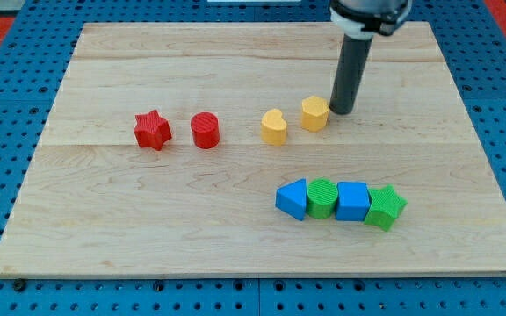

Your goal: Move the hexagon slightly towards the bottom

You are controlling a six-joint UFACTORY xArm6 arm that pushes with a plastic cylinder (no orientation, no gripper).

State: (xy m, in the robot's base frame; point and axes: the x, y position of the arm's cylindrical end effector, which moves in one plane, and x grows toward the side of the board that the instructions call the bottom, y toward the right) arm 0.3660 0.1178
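The yellow hexagon (314, 113) lies on the wooden board (104, 219), right of centre in the upper half. My tip (341, 111) stands on the board just to the hexagon's right, close to it or touching it. A yellow heart (273, 127) lies just left of the hexagon and slightly lower.
A red star (152, 131) and a red cylinder (206, 130) lie left of centre. A row of a blue triangle (292, 198), green cylinder (321, 197), blue cube (352, 201) and green star (384, 207) lies at lower right, below the hexagon.
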